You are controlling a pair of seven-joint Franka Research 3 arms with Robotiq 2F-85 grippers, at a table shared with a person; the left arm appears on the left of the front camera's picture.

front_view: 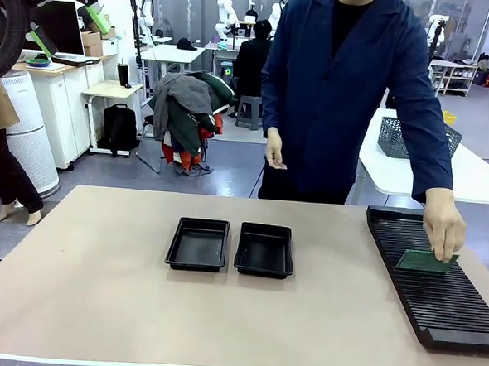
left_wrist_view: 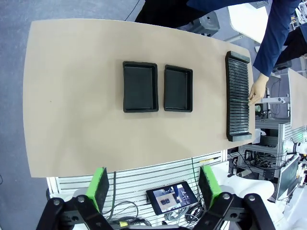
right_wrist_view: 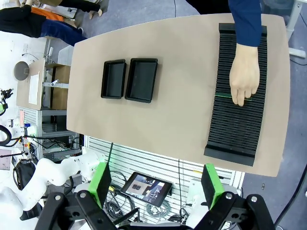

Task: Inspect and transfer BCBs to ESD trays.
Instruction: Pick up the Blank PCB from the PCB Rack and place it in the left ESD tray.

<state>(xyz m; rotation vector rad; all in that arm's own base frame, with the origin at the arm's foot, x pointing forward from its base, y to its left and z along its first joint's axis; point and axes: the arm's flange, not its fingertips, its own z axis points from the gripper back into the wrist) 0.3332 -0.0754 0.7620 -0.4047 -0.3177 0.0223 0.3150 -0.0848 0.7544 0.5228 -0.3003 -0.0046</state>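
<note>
BCB (front_view: 426, 261) is being pinched on the rack (front_view: 453, 304) by the person's hand (front_view: 445, 233); ESD trays (front_view: 200, 222) well apart from the rack. Left end effector (left_wrist_view: 153, 179), right end effector (right_wrist_view: 156, 179): released, empty. Risk: board being snagged in slots, dropped.

A beige table (front_view: 88, 298) with rounded corners is shown. Near its middle, two shallow black trays are set side by side, long sides parallel and just apart: the left ESD tray (front_view: 198, 244) and the right ESD tray (front_view: 264, 251). A long black ribbed slotted rack (front_view: 441, 299) is laid along the table's right side, well apart from the trays, running from the far edge toward the near one.
</note>
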